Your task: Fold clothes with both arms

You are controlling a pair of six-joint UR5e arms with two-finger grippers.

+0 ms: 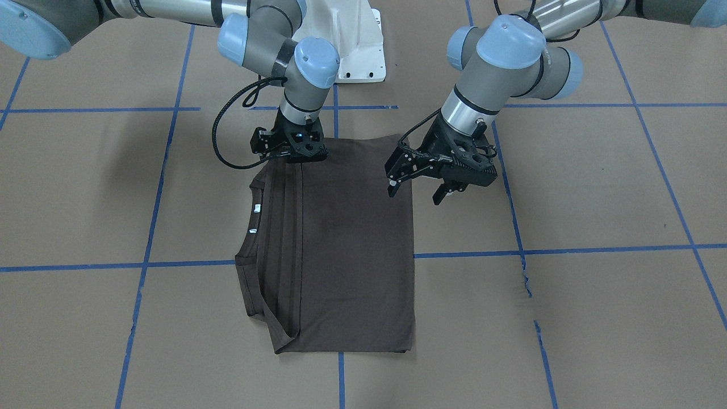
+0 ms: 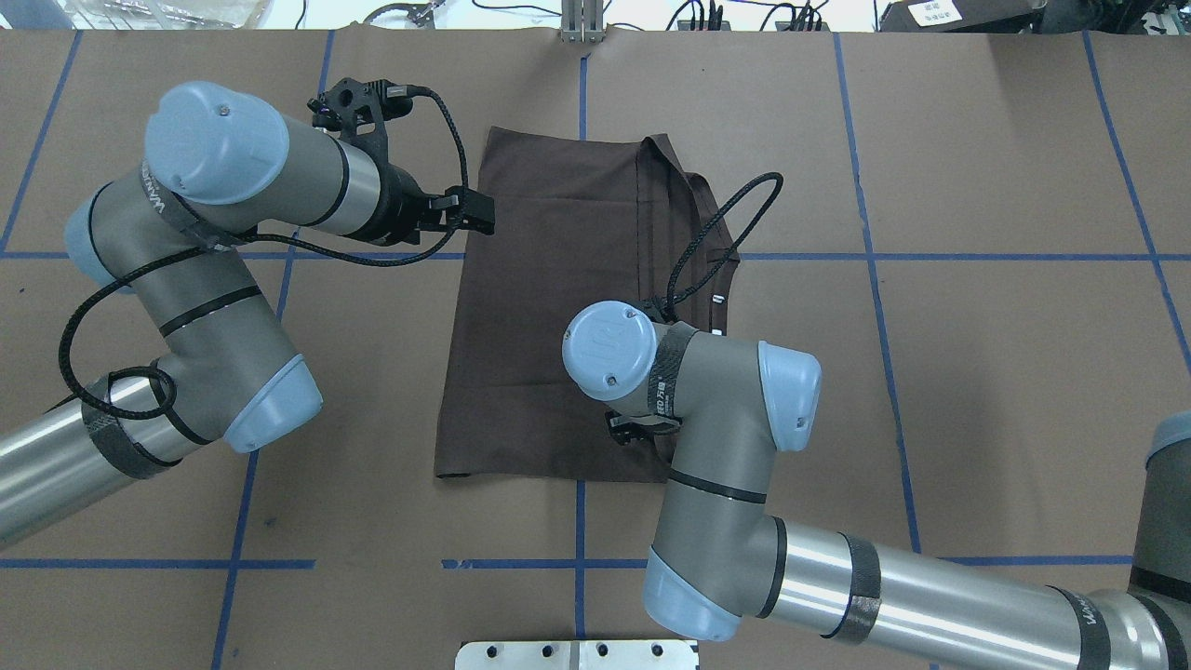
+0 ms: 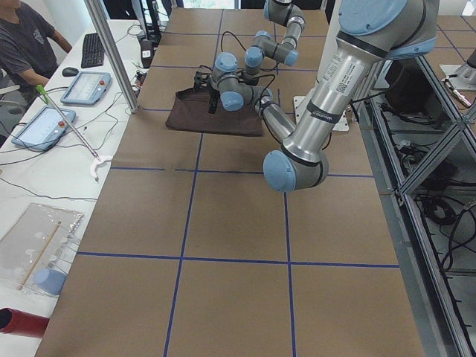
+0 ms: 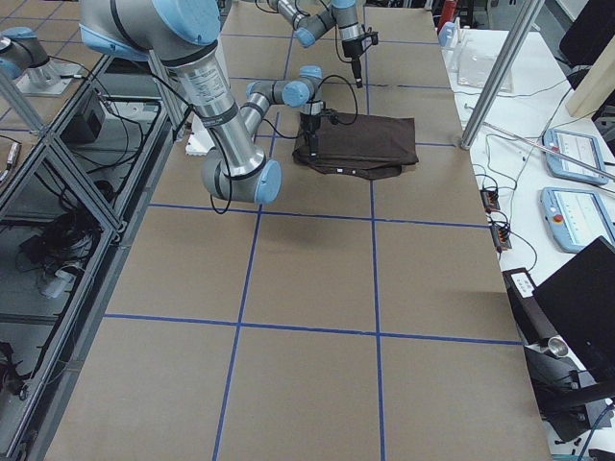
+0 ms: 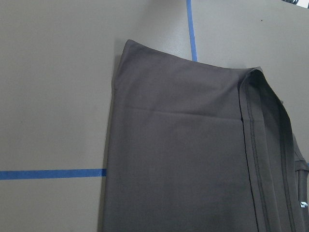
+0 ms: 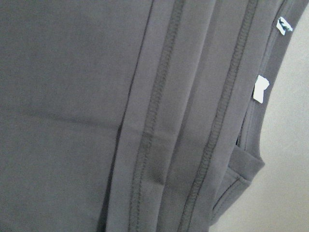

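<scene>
Very little is legible.
- Grey-metal left arm [image 2: 233, 307], upper black band [image 2: 160, 197]: white letters starting "WAN", rest illegible.
- Grey-metal right arm [image 2: 716, 447], lower black band [image 2: 1085, 616]: also starts "WAN", rest illegible.
- Right arm, black wrist band [image 2: 662, 386]: white lettering, unreadable.
- Right arm, round light-blue joint cap [image 2: 609, 349]: faint embossed mark, cannot make it out.
- Left arm, silver tube [image 3: 336, 73] in the exterior left view: a line of dark print, too small to read.
- Dark brown-grey T-shirt [image 6: 72, 96], two small white neck labels [image 6: 260, 89]: no print resolvable.
- White paper label [image 2: 930, 11] beyond the far edge of the brown tabletop [image 2: 977, 326]: dark print, blurred.
</scene>
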